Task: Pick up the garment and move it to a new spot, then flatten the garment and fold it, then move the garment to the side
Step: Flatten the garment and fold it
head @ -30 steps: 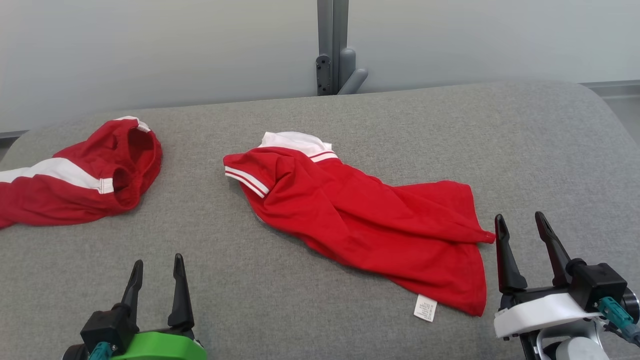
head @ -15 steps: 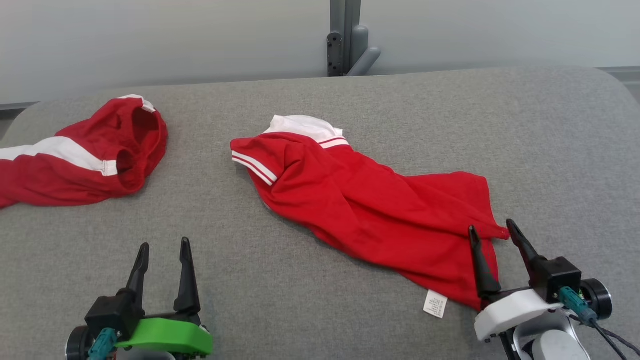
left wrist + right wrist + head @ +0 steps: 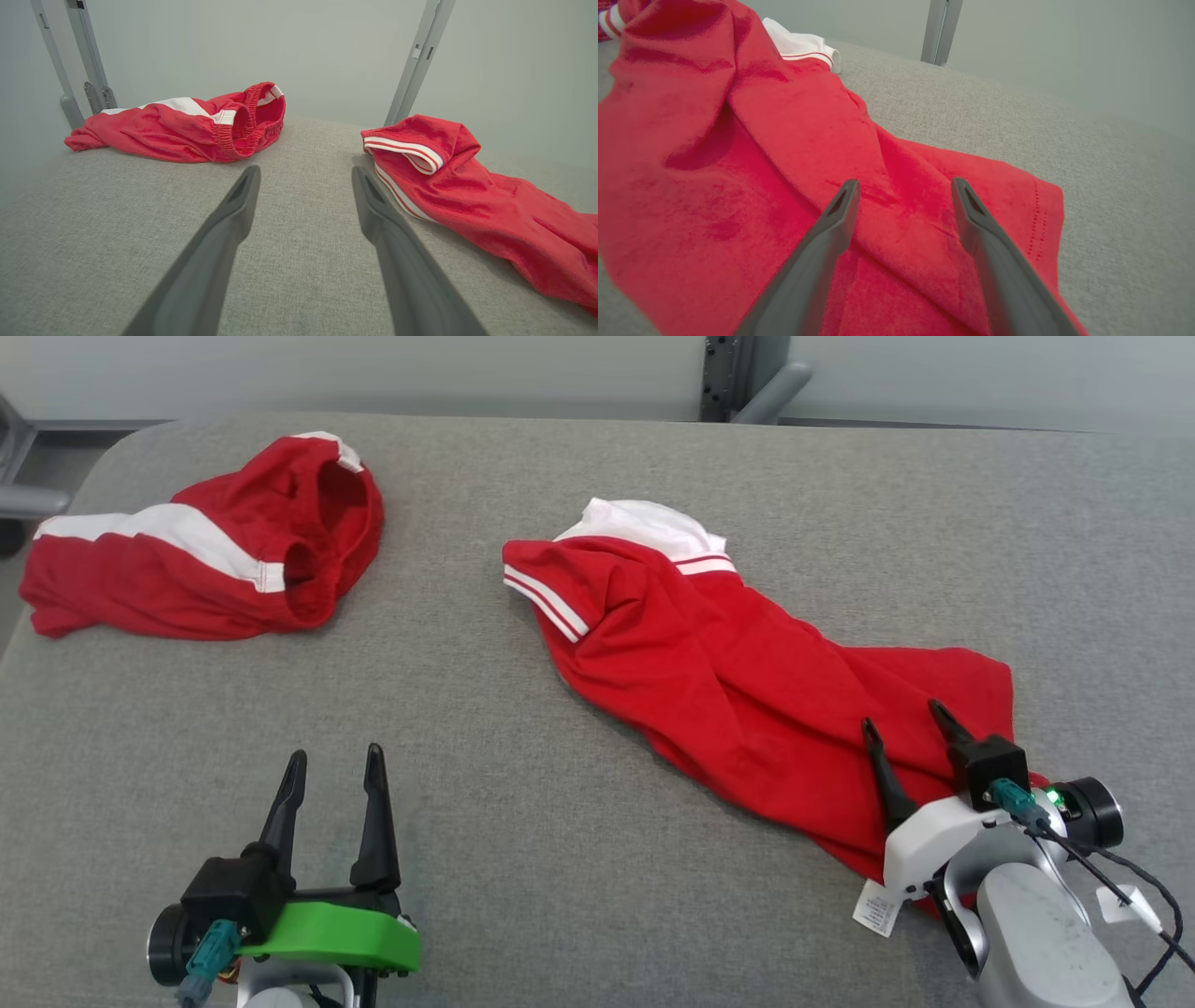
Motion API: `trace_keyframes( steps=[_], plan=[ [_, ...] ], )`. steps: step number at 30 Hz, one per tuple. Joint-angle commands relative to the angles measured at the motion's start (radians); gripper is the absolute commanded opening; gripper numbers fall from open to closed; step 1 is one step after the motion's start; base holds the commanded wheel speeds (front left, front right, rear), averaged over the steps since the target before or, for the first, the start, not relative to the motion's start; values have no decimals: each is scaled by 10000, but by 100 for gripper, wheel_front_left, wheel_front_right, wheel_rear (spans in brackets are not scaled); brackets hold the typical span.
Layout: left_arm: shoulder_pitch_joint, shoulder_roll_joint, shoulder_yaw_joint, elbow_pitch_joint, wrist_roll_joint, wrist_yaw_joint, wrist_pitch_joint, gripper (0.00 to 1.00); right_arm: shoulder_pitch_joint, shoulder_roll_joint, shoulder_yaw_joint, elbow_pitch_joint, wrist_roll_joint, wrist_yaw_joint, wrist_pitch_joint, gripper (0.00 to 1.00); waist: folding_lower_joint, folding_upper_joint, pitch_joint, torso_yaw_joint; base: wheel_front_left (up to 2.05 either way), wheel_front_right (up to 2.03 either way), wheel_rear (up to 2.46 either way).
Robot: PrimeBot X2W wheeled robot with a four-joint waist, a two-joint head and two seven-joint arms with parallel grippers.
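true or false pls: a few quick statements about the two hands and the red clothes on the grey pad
1. The right hand is open, its fingers over the hem end of the red shirt. True.
2. The left hand is shut on the red shorts. False: it is open over the bare grey pad, apart from both garments.
3. The shirt has a white collar. True.
4. The shirt lies neatly folded. False: it lies crumpled and unfolded, stretched slantwise across the pad.
5. A white label shows at the shirt's hem, beside the right hand's wrist. True.
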Motion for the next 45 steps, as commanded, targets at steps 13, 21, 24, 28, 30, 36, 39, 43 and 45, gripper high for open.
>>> trace_keyframes(
  steps=[13, 21, 24, 28, 30, 36, 39, 43, 45],
  plan=[
    [8, 6, -229, 64, -9, 53, -8, 100, -1924, -554, 1288, 3378, 1761, -3, 384, 0, 0, 22, 251, 1521, 0, 0, 0],
    [198, 5, -196, 77, 95, 99, -8, 100, -2693, -1056, 1817, 3138, 2299, -3, 33, 0, 0, 22, -58, 1518, 0, 0, 0],
    [201, 5, -235, 73, 89, 113, -8, 100, -3131, -1249, 1876, 2893, 2257, -3, 4, 0, 0, 22, -113, 1496, 0, 0, 0],
    [165, 5, -295, 96, 49, 121, -9, 100, -4052, -1515, 1975, 2646, 2052, -3, -30, 0, 0, 22, -117, 1514, 0, 0, 0],
    [135, 7, -337, 96, 6, 129, -8, 100, -4494, -1635, 1930, 2552, 1917, -3, -33, 0, 0, 22, -107, 1555, 0, 0, 0],
    [136, 7, -295, 37, -58, 165, -9, 100, -5400, -1863, 913, 1291, 1185, -6, -31, 0, 0, 22, -63, 1682, 0, 0, 0],
    [133, 7, -246, 14, -84, 175, -8, 100, -4939, -1571, 260, 178, 726, -6, -25, 0, 0, 22, -35, 1682, 0, 0, 0],
    [127, 5, -220, 3, -93, 158, -8, 100, -4037, -1177, 428, -345, 471, -6, -26, 0, 0, 22, 12, 1580, 0, 0, 0],
    [64, 7, -231, 9, -96, 158, -8, 100, -3549, -988, 802, -314, 547, -6, -27, 0, 0, 22, 61, 1495, 0, 0, 0]
  ],
)
